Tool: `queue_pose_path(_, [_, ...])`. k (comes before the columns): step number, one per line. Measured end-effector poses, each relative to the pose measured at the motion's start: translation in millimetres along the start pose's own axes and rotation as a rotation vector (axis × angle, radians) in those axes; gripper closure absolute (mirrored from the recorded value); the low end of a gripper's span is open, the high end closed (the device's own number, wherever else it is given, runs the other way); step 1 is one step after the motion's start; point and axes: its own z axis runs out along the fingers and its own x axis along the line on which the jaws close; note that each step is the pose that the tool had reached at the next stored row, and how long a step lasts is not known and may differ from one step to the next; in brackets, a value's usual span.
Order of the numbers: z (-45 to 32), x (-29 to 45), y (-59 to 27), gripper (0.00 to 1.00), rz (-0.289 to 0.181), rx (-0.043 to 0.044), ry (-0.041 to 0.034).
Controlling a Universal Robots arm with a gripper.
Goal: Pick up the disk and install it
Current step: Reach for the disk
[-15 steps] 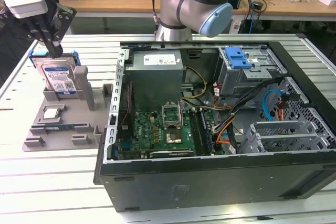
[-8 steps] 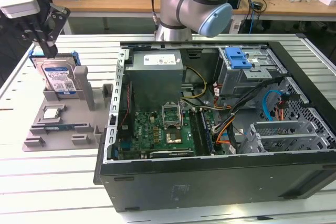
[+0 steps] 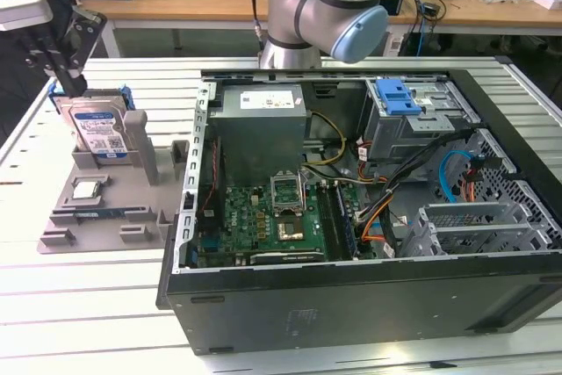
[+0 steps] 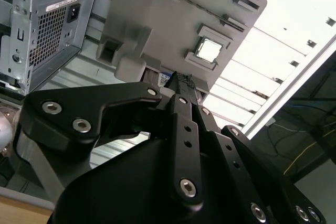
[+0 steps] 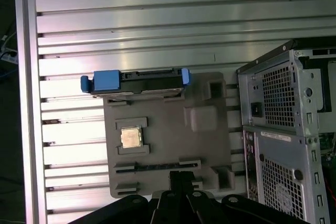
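The disk [image 3: 98, 129], a silver drive with a white-and-blue label and a blue frame, stands on edge in a slot at the back of the grey holder tray [image 3: 105, 208]. In the first wrist view the disk [image 5: 137, 75] shows edge-on along the far side of the tray [image 5: 173, 145]. My gripper [image 3: 68, 81] hangs just above the disk's upper corner on the exterior view's left. Its black fingers [image 5: 174, 182] lie pressed together with nothing between them, as the gripper [image 4: 184, 80] in the second wrist view also shows.
A small square silver chip [image 3: 86, 189] lies in a pocket of the tray. An open computer case [image 3: 351, 296] stands to the exterior view's right of it, with a blue-latched drive bay [image 3: 397, 96] at the back. The arm's base [image 3: 325, 15] rises behind the case.
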Motion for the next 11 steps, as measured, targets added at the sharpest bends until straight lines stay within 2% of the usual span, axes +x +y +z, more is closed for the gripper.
queue_pose_path(11, [-0.5,17.3,-1.3,0.89,0.000,0.0000,0.0000])
